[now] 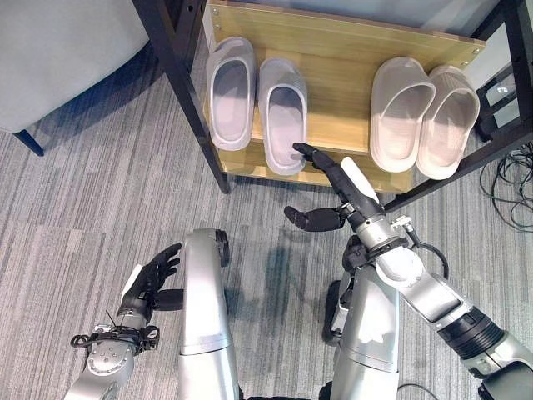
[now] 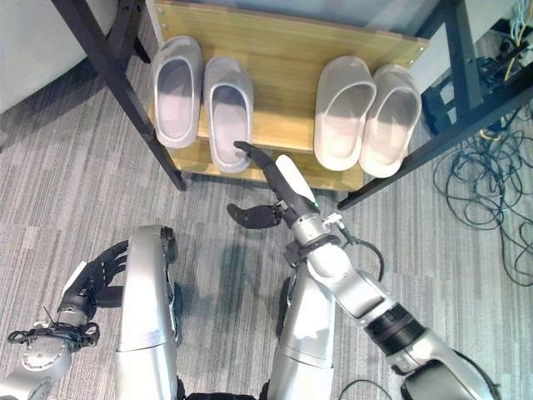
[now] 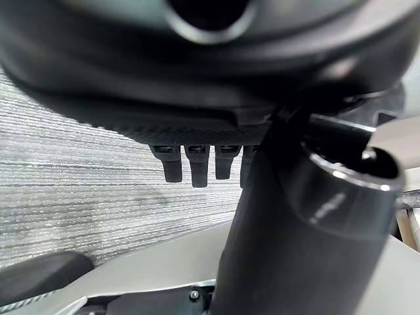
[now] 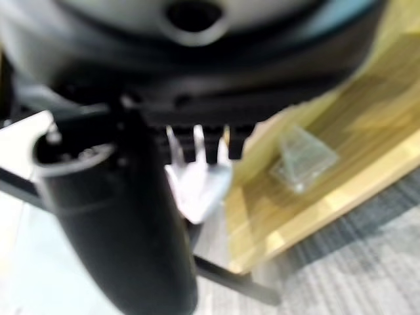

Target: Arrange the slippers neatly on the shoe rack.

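Fingers of the right hand (image 1: pixel 337 193) are stretched out straight toward the rack, thumb spread wide to the side, nothing held. The fingertips reach the heel of the second slipper (image 1: pixel 283 115) from the left and look to be touching it or just short of it; which, I cannot tell. That slipper lies straight ahead of the hand, its long axis running front to back on the shelf, toe toward the rear. Its heel sits a little nearer the front edge than the heel of its mate (image 1: pixel 231 92) beside it, so a short push along that axis seems to be the next move.

The left hand (image 1: pixel 154 275) hangs low by the robot's side over the carpet (image 1: pixel 92 208), well apart from the rack, fingers loosely bent and empty. The right hand is plainly the nearer one.

Count: four slippers, all on the upper wooden shelf (image 1: pixel 341 67) of the rack, in two pairs. The other pair (image 1: pixel 422 117) lies to the right, touching side by side, their heels overhanging the front edge slightly. Two shelves are visible, in a black frame (image 1: pixel 179 75).
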Tool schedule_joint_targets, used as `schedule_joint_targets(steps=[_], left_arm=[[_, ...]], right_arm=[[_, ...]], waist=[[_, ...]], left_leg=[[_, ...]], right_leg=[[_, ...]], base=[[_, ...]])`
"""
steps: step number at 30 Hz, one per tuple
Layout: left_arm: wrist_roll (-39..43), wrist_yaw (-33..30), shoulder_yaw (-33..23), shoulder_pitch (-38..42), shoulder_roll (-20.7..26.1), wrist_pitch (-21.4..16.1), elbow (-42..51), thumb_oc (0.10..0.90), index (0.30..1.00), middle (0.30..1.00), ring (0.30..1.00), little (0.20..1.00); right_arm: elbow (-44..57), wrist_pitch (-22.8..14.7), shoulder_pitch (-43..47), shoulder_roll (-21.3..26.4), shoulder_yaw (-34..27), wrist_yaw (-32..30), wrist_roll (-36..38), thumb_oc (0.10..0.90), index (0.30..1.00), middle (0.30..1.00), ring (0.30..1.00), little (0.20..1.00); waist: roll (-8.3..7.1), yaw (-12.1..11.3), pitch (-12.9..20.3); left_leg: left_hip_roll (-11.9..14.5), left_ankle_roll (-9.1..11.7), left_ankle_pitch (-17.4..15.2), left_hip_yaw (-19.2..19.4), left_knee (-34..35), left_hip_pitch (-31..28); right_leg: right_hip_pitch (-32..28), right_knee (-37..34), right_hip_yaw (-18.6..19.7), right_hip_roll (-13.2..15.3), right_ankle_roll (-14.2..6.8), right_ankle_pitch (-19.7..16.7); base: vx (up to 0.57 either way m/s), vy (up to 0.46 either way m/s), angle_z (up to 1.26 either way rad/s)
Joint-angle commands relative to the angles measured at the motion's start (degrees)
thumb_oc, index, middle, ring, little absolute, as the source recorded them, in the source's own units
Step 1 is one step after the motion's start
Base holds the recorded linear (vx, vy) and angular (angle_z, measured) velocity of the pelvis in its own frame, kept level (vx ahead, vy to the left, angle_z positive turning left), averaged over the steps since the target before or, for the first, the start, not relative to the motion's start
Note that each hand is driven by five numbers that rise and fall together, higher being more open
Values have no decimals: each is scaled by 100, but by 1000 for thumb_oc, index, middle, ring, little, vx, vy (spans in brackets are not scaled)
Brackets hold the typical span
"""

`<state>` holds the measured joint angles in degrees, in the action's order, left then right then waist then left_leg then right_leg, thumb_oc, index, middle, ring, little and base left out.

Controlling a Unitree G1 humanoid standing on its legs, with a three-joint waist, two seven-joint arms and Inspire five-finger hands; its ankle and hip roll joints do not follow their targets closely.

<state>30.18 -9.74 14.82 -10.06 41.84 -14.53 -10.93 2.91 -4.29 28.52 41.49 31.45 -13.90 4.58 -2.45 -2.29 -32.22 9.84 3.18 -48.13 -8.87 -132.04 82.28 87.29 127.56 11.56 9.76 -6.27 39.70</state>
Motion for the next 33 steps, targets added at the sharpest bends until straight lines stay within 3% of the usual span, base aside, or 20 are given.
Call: schedule_joint_targets(steps=[1, 33], left_arm=[[-137, -1023, -121, 1552, -689, 22, -121, 800, 900, 900, 900, 900], [-97, -1044, -117, 1719, -711, 4, -219, 800, 900, 900, 900, 900]], right_arm=[[865, -430, 847, -178, -65, -146, -111, 800, 900, 900, 900, 900], [418, -276, 1249, -260, -225, -436, -298, 800, 900, 900, 900, 900]], waist=[[-86, 296, 242], [-71, 266, 242]], left_leg=[[-88, -527, 565, 902, 447, 767], [-122, -518, 583, 891, 427, 767]], right_leg=[[266, 1, -263, 406, 922, 15], [266, 50, -254, 383, 917, 4]], base=[[0, 0, 0], [0, 0, 0]])
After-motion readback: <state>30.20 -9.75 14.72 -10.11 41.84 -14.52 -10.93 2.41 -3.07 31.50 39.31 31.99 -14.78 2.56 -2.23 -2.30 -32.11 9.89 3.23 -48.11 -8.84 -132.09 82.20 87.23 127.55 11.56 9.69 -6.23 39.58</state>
